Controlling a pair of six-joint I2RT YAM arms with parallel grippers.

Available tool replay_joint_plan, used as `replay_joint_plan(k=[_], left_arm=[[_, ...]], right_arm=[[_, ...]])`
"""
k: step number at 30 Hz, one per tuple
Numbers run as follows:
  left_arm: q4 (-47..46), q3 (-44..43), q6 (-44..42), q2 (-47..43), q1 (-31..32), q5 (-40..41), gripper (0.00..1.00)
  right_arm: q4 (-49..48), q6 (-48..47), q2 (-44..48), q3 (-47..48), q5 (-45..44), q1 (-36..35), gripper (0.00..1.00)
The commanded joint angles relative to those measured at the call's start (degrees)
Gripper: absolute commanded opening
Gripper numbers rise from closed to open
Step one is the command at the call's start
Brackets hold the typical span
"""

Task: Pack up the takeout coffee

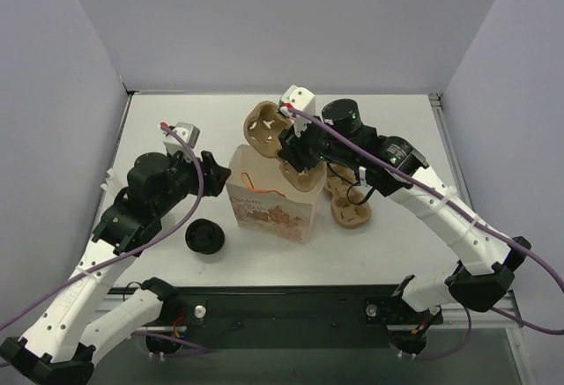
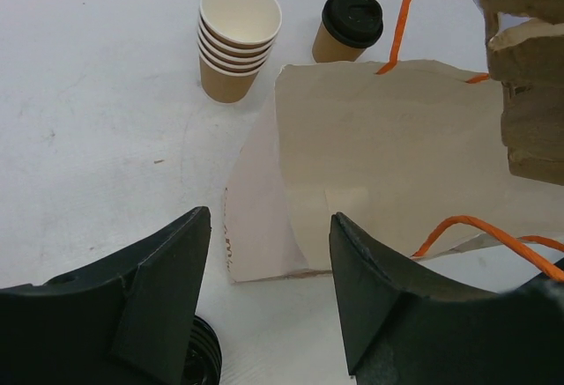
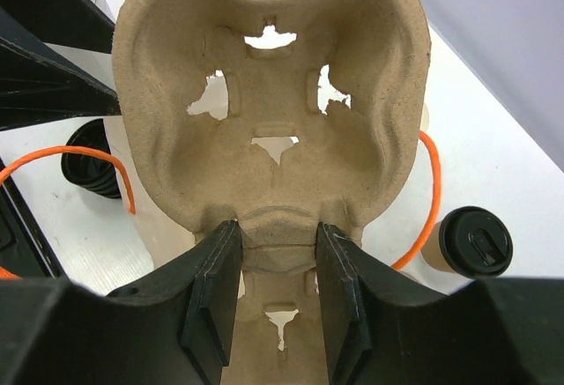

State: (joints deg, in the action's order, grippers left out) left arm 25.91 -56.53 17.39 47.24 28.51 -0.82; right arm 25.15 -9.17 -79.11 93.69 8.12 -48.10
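The takeout coffee [image 2: 348, 28], a tan cup with a black lid, stands on the table beyond the open paper bag [image 2: 379, 156]. It also shows in the right wrist view [image 3: 467, 244]. I cannot see it in the top view. My right gripper [image 3: 278, 235] is shut on the middle ridge of a brown pulp cup carrier [image 3: 269, 94] and holds it tilted above the bag's [image 1: 269, 196] far side. The carrier [image 1: 264, 125] and right gripper [image 1: 291, 143] show there in the top view. My left gripper [image 2: 270, 226] is open and empty at the bag's left edge [image 1: 220, 173].
A stack of nested tan cups [image 2: 236, 41] stands left of the coffee. A stack of black lids [image 1: 204, 238] lies near the table's front, left of the bag. More pulp carriers [image 1: 348, 200] lie right of the bag. The bag has orange handles [image 3: 432, 191].
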Motion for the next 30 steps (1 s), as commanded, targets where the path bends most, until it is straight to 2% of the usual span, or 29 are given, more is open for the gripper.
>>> replay_joint_plan(k=[1, 19, 30], left_arm=[[-1.8, 1.2, 1.0, -1.6, -0.1, -1.2, 0.66], [8.0, -2.7, 7.0, -2.4, -0.1, 7.8, 0.66], [7.7, -3.3, 7.7, -2.1, 0.0, 7.8, 0.67]], right_arm=[[-1.4, -1.7, -0.6, -0.1, 1.9, -0.4, 0.35], [4.6, -2.3, -7.5, -1.8, 5.0, -1.5, 0.35], [11.7, -3.0, -10.4, -1.5, 4.5, -1.4, 0.35]])
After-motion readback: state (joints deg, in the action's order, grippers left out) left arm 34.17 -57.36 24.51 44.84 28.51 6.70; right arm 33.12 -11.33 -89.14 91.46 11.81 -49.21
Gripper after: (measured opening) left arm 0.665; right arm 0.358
